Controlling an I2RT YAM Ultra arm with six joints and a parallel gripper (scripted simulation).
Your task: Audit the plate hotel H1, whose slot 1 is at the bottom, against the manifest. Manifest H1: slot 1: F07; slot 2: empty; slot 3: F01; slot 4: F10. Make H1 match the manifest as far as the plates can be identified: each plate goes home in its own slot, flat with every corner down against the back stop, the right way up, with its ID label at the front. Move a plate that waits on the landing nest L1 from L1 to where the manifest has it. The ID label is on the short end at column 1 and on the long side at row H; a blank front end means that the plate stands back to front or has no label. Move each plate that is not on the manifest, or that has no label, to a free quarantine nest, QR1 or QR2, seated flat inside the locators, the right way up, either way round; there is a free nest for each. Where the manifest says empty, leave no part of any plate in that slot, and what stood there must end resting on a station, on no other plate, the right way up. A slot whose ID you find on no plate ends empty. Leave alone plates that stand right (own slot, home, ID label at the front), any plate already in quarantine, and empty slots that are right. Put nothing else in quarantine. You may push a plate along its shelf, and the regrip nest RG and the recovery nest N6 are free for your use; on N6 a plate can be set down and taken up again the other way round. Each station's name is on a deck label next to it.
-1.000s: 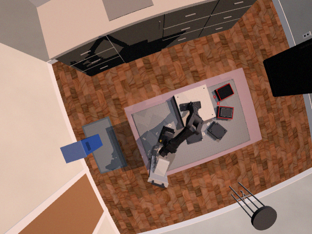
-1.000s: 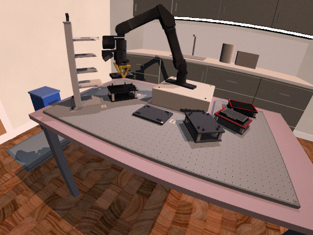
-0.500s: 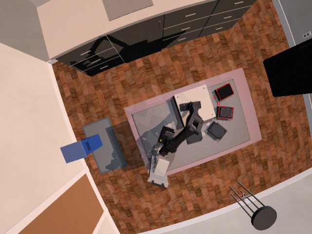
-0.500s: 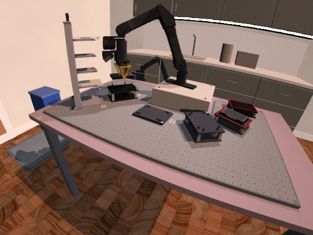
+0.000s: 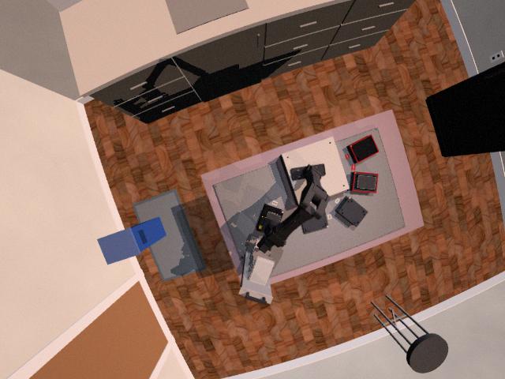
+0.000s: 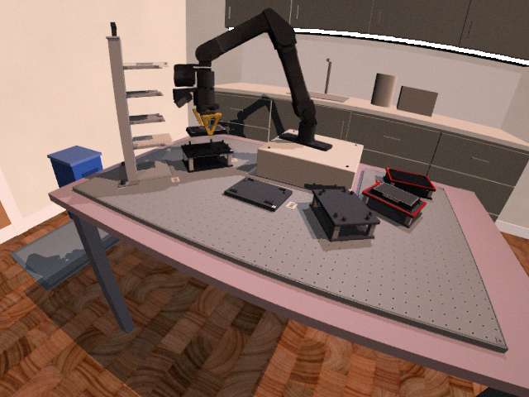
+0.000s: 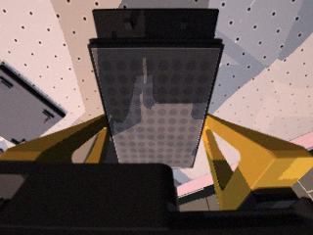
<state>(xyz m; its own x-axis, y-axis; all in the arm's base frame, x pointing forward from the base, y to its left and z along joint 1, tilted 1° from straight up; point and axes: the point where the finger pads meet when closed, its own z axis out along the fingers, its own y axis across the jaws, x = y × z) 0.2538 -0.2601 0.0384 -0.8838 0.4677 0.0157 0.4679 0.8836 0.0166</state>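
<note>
Wrist view: the yellow-fingered pincer [image 7: 156, 128] stands wide, one finger on each long side of a translucent grey well plate [image 7: 156, 83], and appears to grip it across its width.
Plate position: in the exterior view the plate [image 6: 197, 129] hangs level under the pincer [image 6: 207, 124], apart from and directly above a raised black nest on short legs [image 6: 207, 150].
Nest identity: its deck label is too small to read, so which station this is cannot be told.
Plate hotel: a tall grey post with four cantilever shelves [image 6: 121, 107] stands just left of that nest; what sits in each slot is unclear from this side.
Quarantine: two red-rimmed black nests lie at the far end of the pink bench [image 6: 273, 294]; the nearer one [image 6: 395, 197] carries a grey plate, the farther one [image 6: 410, 178] looks unoccupied.
Other stations: a flat dark pad [image 6: 257, 192] and a second raised black nest [image 6: 344, 209] bear no plate.
Progress: judged mid-task, with one plate in transit; its label and destination are not legible, and the hotel slots remain to be checked.
View differences: only the wrist camera shows the fingers bracketing the plate; only the exterior shows the gap beneath it; the top view [image 5: 267, 222] hides both under the arm.
</note>
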